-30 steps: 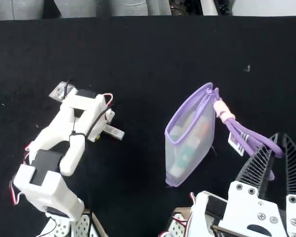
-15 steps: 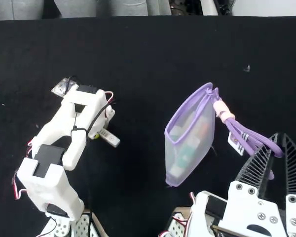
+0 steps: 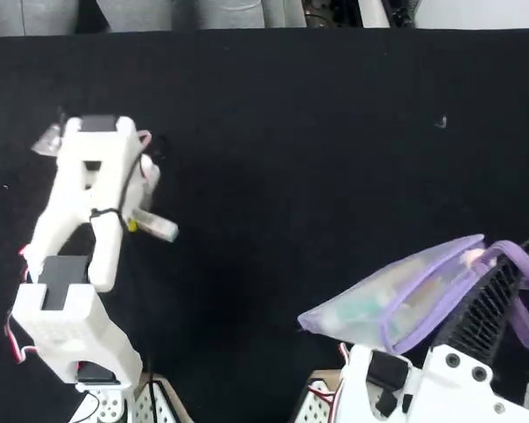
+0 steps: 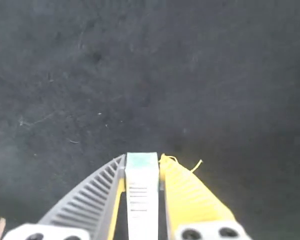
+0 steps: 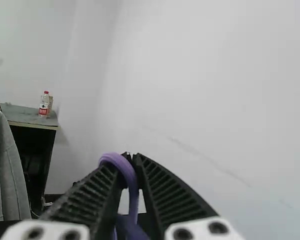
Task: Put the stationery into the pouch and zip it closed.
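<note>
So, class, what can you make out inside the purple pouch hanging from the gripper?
Through the translucent wall of the pouch, blurred pale shapes show, one greenish. Which stationery they are cannot be told, and the purple edging hides whatever lies behind it.

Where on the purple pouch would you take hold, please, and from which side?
By the purple strap at its raised end, from the near right side, as the right hand does: the strap is thin enough to pinch, while the pouch body is wide, soft and tilted.
</note>
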You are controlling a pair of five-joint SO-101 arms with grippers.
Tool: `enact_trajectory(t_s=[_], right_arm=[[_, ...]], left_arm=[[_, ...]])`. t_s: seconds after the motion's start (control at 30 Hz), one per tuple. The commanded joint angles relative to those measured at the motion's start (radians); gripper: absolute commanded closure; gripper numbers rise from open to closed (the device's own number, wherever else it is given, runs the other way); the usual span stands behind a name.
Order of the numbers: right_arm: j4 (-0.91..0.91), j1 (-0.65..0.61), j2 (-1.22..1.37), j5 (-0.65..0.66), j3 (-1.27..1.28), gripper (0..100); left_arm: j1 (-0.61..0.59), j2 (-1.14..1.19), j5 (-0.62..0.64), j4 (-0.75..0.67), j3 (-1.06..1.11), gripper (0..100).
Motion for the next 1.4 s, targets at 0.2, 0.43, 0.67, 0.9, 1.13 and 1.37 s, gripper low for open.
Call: enact_trajectory(t_s=[0.2,0.43,0.67,0.9,1.13,1.37], right_arm=[[-0.032,-0.242,0.035,-0.031,0.008,98.7],[-0.069,-0.511,0.226,-0.075,0.008,98.7],[-0.152,-0.73,0.424,-0.071,-0.051,98.8],[-0.278,-0.767,0.547,-0.028,-0.077,98.8],[-0.201,-0.835,0.524,-0.029,-0.104,98.8],[-0.15,-0.835,0.481,-0.023,-0.099,98.8]], left_arm=[[0.035,-0.04,-0.002,0.279,-0.702,96],[0.004,-0.17,-0.005,0.278,-0.705,96],[-0.018,-0.232,-0.005,0.272,-0.544,96],[-0.137,-0.232,-0.005,0.232,-0.522,96],[-0.082,-0.247,0.002,0.239,-0.618,96],[0.128,-0.399,0.002,0.27,-0.716,96]])
